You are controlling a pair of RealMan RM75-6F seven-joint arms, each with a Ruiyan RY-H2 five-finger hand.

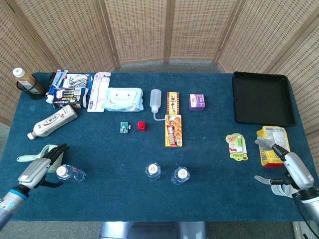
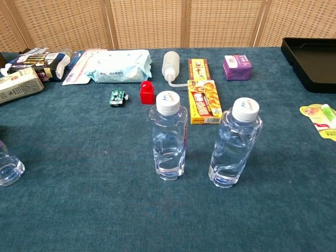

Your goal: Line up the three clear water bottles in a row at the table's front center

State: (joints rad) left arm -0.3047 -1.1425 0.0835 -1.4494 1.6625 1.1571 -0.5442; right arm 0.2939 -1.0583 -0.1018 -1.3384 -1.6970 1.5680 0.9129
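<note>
Meanwhile, left hand [image 1: 37, 170], fingers apart, poised beside stray clear plastic water bottle [image 1: 69, 173] near table's front-left edge; two bottles [image 2: 169, 142] stand front-centre; right hand [image 1: 289, 169] empty, fingers spread.

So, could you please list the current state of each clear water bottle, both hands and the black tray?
Middle clear water bottle: upright, capped, front center.
Right clear water bottle: upright, capped, beside the middle one.
Left clear water bottle: capped, far left, out of the row.
Left hand: beside the left bottle, holding nothing.
Right hand: fingers apart, holding nothing.
Black rectangular tray: nothing in it.
</note>
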